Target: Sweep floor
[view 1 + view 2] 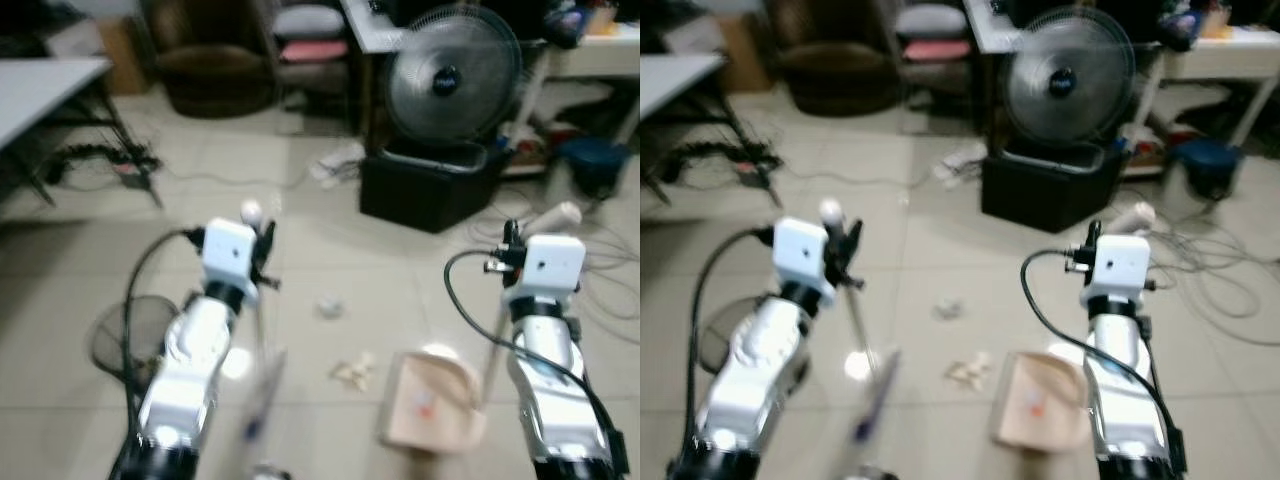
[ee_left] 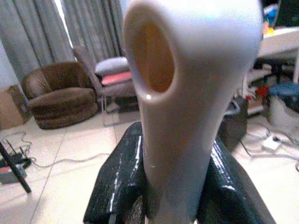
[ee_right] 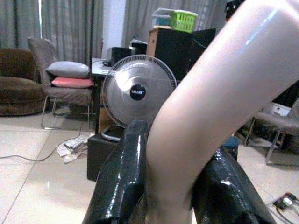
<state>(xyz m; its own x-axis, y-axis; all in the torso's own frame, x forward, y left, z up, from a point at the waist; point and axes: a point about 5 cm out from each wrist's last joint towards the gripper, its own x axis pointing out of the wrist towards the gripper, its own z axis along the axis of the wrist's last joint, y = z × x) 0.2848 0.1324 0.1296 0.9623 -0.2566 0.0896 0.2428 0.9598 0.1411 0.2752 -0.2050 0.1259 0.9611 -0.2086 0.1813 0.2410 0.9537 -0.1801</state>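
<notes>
Left gripper [image 2: 168,186] clamps one white broom handle [image 2: 187,93]; right gripper [image 3: 175,186] clamps one dustpan handle [image 3: 219,107]. Two litter scraps (one crumpled paper [image 1: 329,306], one pile of shreds [image 1: 354,371]) lie between them, beside the dustpan [image 1: 430,400].

- The broom shaft [image 1: 262,380] smears into motion blur low down; its head is cut off by the lower edge.
- The scraps [image 1: 353,371] on the floor are too blurred to identify.
- The dustpan handle [image 3: 219,102] runs past the frame's top.
</notes>
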